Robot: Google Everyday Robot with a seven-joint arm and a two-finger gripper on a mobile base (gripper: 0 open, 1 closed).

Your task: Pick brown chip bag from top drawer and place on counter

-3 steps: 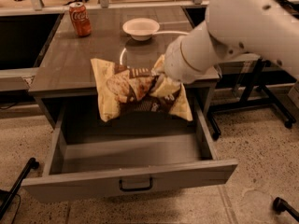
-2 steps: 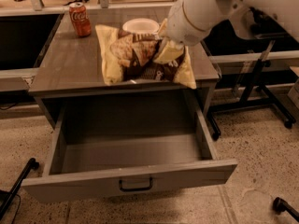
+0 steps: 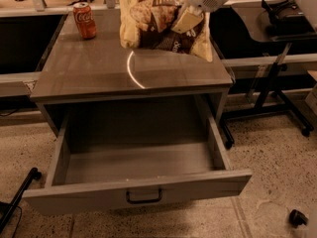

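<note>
The brown chip bag (image 3: 161, 26) hangs in the air above the back of the counter (image 3: 99, 73), dark brown in the middle with cream-yellow ends. My gripper (image 3: 190, 16) holds it by its upper right part, at the top of the view; the white arm leaves the frame at the top right. The top drawer (image 3: 138, 162) is pulled fully open below the counter and its inside is bare. Its dark pull handle (image 3: 143, 197) sits at the centre of the front panel.
A red soda can (image 3: 85, 20) stands at the counter's back left. A dark desk (image 3: 270, 26) with metal legs and castors stands to the right. A black caster (image 3: 297, 217) lies on the speckled floor at the lower right.
The gripper has lifted the chip bag up and farther back over the counter. The white bowl that showed behind it is now hidden by the bag.
</note>
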